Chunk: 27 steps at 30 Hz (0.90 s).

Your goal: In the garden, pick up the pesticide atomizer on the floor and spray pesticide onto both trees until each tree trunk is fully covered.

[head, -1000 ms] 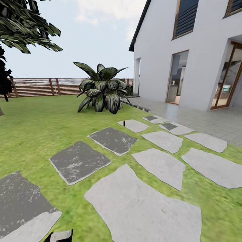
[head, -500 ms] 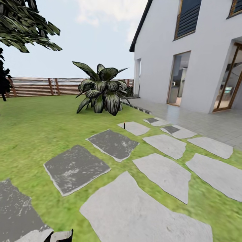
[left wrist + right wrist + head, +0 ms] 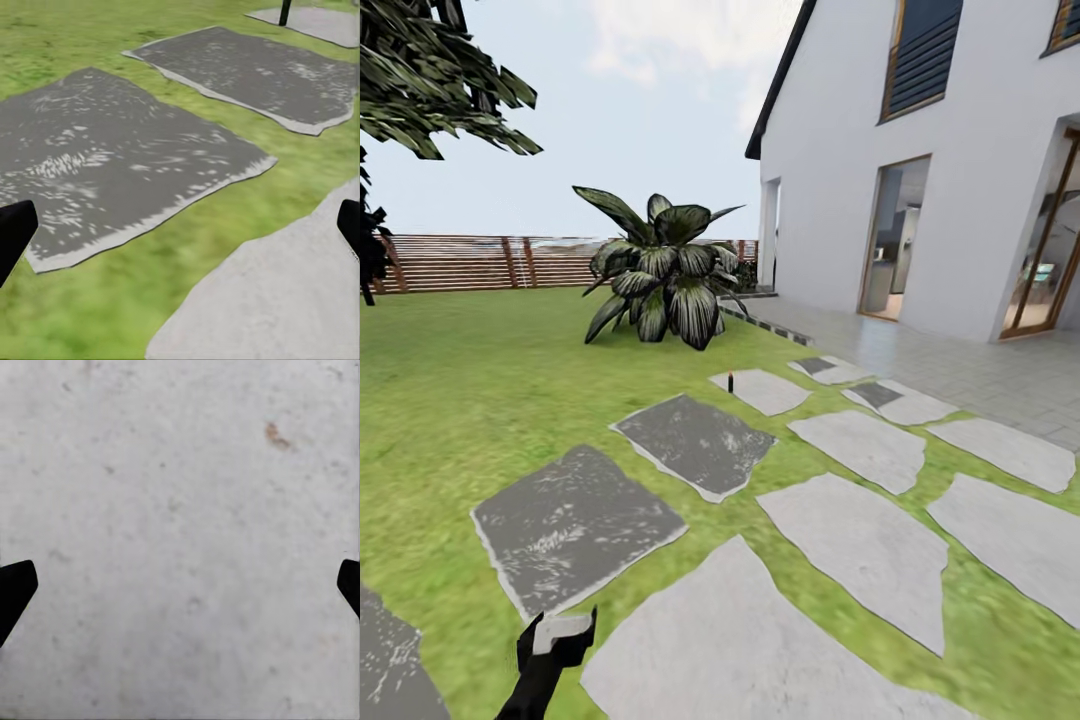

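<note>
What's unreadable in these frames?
- Pesticide atomizer: head view, too small; only a dark upright speck with a red top at a stepping stone's edge.
- Same object: left wrist view, cut off by the frame edge.
- Tree: head view, trunk cut off by the frame edge.

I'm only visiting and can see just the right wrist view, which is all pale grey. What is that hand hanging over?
Observer: A pale stepping stone. The head view shows a path of such slabs across the lawn.
Operator: Any sprayer around?
Observer: A tiny dark upright thing with a red top, likely the pesticide atomizer, stands at the edge of a far pale slab, nearer than a broad-leaved plant.
Operator: And the other hand?
Observer: The left gripper is open, over a dark slab and grass.
</note>
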Available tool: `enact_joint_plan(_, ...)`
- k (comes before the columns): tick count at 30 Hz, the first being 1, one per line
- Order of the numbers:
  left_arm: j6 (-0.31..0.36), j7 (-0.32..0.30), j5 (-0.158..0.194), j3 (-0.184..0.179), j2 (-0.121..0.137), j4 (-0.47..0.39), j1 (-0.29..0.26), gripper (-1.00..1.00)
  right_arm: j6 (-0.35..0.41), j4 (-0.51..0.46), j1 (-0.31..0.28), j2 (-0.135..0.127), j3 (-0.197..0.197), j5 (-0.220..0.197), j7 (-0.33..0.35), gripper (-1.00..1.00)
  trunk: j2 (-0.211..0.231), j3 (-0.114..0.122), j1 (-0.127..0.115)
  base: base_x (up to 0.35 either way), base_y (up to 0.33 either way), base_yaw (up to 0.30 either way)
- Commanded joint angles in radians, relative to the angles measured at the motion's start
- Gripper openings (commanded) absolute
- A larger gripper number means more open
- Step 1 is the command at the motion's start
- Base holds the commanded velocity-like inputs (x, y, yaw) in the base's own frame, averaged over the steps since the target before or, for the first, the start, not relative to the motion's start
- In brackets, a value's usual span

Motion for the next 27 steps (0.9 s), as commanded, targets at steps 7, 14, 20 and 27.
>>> enact_joint_plan(7, -0.002, -0.001, -0.004, 0.0, 0.001, 0.067, -0.007, 1.0, -0.008, 0.001, 0.0, 0.003, 0.001, 0.005, 0.0, 1.0, 0.0, 0.0, 0.0, 0.33, 0.0, 0.0)
enact_joint_plan(14, -0.008, -0.002, -0.005, 0.0, 0.002, 0.083, -0.007, 1.0, -0.012, 0.003, 0.0, 0.003, 0.002, 0.003, 0.0, 1.0, 0.0, 0.0, 0.0, 0.33, 0.0, 0.0)
enact_joint_plan(20, -0.008, -0.002, -0.004, 0.0, 0.001, 0.086, -0.007, 1.0, -0.012, 0.004, 0.0, 0.005, 0.007, 0.003, 0.0, 1.0, 0.0, 0.0, 0.0, 0.33, 0.0, 0.0)
enact_joint_plan(27, -0.006, -0.004, 0.002, -0.002, -0.034, 0.107, -0.007, 1.0, -0.012, 0.006, 0.0, 0.003, 0.002, -0.001, 0.0, 1.0, 0.0, 0.0, 0.0, 0.331, 0.0, 0.0)
